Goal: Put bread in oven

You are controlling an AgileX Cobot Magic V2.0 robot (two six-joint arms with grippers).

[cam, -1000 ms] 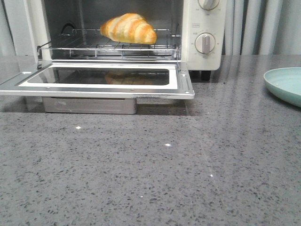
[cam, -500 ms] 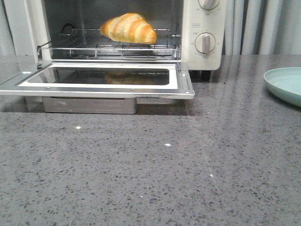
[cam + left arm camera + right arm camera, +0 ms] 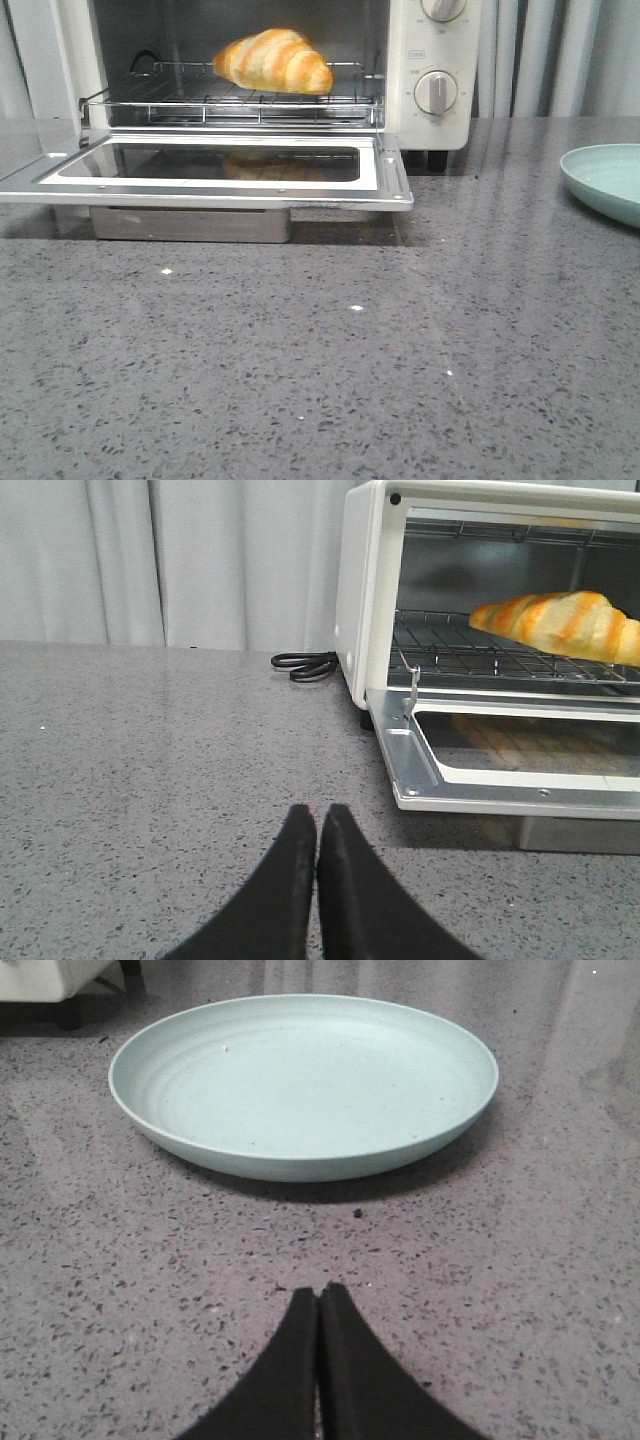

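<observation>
Already the bread (image 3: 273, 60) lay on the wire rack (image 3: 230, 98) inside the oven (image 3: 432, 60), its drop-down door (image 3: 215, 170) folded flat over the grey worktop (image 3: 320, 360) and its glass showing a faint reflection of the croissant. Across the preceding second nothing in the front view had shifted: bread, rack, door and the pale green plate (image 3: 606, 180) at the worktop's right kept their places, and neither arm showed there. The left gripper (image 3: 317, 825) hung low over the worktop, well apart from the oven's left side, fingers (image 3: 292, 880) pressed together and gripping nothing; a black cord (image 3: 305, 664) lay coiled by the oven's rear corner. The right gripper (image 3: 319, 1302) sat near the bare plate (image 3: 300, 1080), fingers (image 3: 345, 1360) likewise closed and carrying nothing. By the look of it, the placing was done and both arms had backed off; only the door, left down, might want shutting, though the task did not ask for it.
</observation>
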